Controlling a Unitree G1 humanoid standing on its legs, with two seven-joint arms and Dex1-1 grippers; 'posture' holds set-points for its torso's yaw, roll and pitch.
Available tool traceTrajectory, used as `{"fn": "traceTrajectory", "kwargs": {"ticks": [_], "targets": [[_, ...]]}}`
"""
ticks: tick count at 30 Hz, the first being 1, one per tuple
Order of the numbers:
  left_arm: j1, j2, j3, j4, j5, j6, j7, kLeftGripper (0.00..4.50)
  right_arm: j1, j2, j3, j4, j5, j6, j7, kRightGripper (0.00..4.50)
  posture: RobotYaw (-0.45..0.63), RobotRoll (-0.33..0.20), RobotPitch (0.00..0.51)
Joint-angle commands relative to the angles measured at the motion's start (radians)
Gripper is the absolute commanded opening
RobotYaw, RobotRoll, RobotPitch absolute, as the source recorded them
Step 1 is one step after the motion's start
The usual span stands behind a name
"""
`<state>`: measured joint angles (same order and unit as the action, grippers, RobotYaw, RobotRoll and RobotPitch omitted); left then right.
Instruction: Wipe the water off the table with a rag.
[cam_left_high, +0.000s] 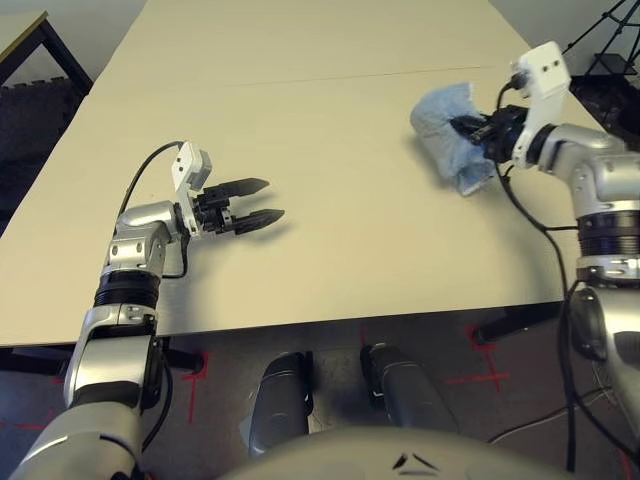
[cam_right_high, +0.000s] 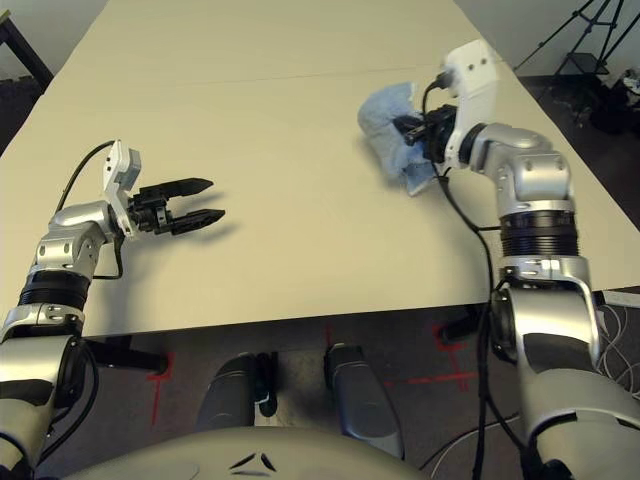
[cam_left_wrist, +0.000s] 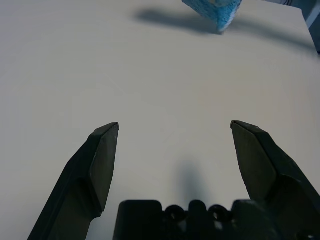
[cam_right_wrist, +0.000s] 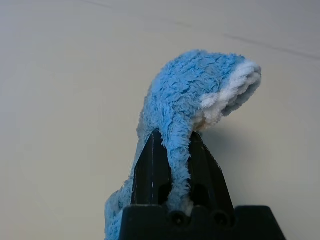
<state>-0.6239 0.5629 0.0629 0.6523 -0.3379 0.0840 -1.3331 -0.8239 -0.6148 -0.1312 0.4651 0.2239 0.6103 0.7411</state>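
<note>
The right pincer (cam_right_high: 418, 131) is clamped on the rag (cam_right_high: 392, 127), holding it bunched over the bench (cam_right_high: 300, 120) at its right side. The left pincer (cam_left_high: 262, 201) gapes empty, well apart leftward. No water is discernible, so the wiping direction cannot be judged.

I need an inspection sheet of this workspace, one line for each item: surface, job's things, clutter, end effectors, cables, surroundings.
Surface: pale beige table, with a thin seam line across the far part; no liquid spots seen.
Job's things: light blue rag with whitish hem, pinched and hanging from the right end effector, on the table's right side.
Clutter: nothing seen on the tabletop.
End effectors: left end effector open, holding nothing, low over the table's left side; right end effector shut on the rag.
Cables: black cable looping at the left wrist; black cable hanging from the right wrist over the table edge.
Surroundings: red tape crosses on the floor; a dark tripod at far right.
</note>
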Motion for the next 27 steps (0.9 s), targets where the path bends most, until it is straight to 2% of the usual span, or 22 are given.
{"fn": "traceTrajectory", "kwargs": {"ticks": [1, 5, 13, 17, 18, 20, 27], "targets": [[-0.006, -0.001, -0.006, 0.031, 0.014, -0.011, -0.011, 4.50, 0.030, -0.017, 0.004, 0.083, -0.021, -0.047, 0.001, 0.05, -0.33, 0.000, 0.119], [-0.007, 0.001, -0.006, 0.035, 0.013, -0.015, -0.014, 4.50, 0.035, -0.019, 0.016, 0.190, -0.062, -0.122, -0.023, 0.05, -0.33, 0.000, 0.119], [0.007, 0.010, -0.002, 0.017, 0.009, -0.010, -0.015, 4.50, 0.009, -0.058, 0.109, 0.438, -0.239, -0.405, -0.121, 0.05, -0.31, 0.000, 0.118], [0.013, 0.012, 0.001, 0.008, 0.006, -0.007, -0.011, 4.50, -0.003, -0.045, 0.090, 0.511, -0.242, -0.460, -0.148, 0.05, -0.30, 0.000, 0.121], [0.013, 0.012, 0.002, 0.006, 0.005, -0.006, -0.009, 4.50, -0.007, -0.039, 0.073, 0.515, -0.223, -0.466, -0.146, 0.80, -0.30, 0.000, 0.122], [0.014, 0.013, 0.007, 0.002, 0.001, -0.002, -0.004, 4.50, -0.012, -0.030, 0.037, 0.508, -0.184, -0.464, -0.134, 1.43, -0.30, 0.000, 0.123], [0.034, 0.008, 0.047, -0.048, -0.032, 0.034, 0.034, 4.50, -0.010, -0.048, -0.131, 0.435, -0.013, -0.471, -0.080, 4.17, -0.28, 0.000, 0.128]]}}
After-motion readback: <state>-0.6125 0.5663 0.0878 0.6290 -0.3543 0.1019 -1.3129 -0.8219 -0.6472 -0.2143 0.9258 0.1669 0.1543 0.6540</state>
